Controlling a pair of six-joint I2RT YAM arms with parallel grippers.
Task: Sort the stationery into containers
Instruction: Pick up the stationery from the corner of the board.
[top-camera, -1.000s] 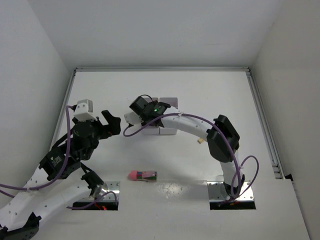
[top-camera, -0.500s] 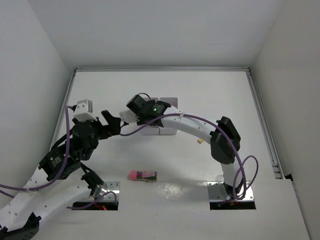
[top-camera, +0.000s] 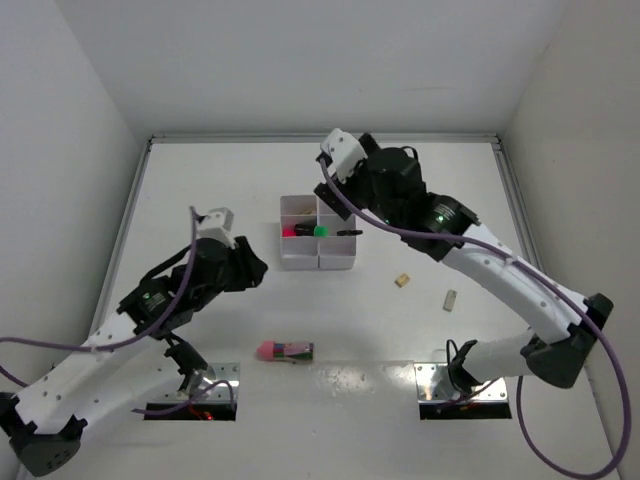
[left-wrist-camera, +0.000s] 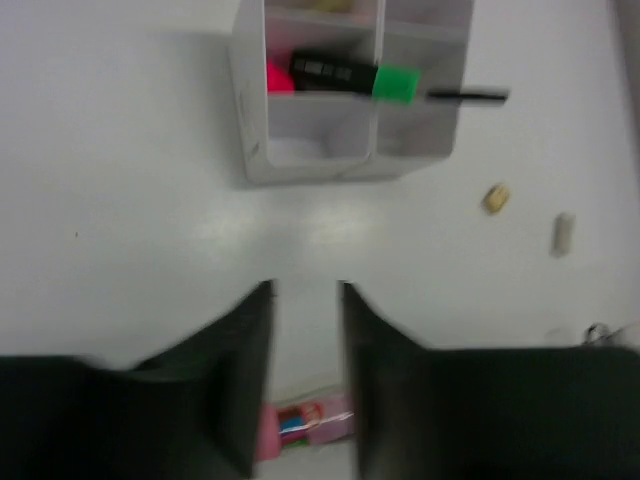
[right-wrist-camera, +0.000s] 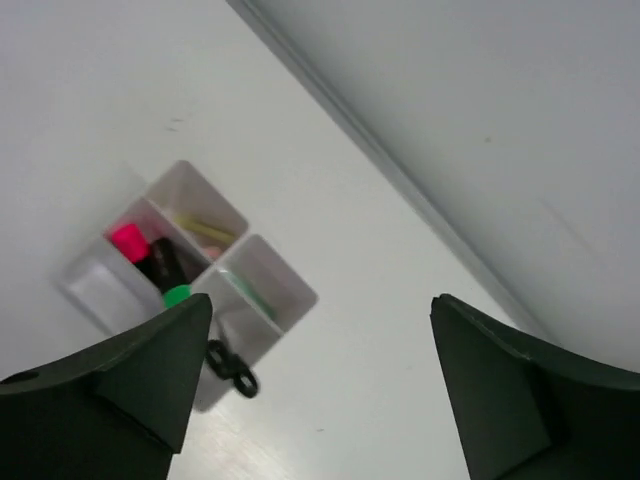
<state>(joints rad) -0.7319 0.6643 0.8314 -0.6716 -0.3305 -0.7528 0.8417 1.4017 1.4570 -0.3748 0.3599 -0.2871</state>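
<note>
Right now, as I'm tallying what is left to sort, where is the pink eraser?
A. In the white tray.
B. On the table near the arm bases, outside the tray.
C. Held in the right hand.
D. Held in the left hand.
B: the pink eraser lies on the bare table, nearer the arm bases than the white tray, with nothing gripping it.

White arm links (top-camera: 520, 290), black joints (top-camera: 562, 350), purple cables (top-camera: 60, 346)

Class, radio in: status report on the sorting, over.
Right gripper open, empty, past tray. Left gripper narrow, empty, near pink eraser. Two beige bits unsorted.
</note>
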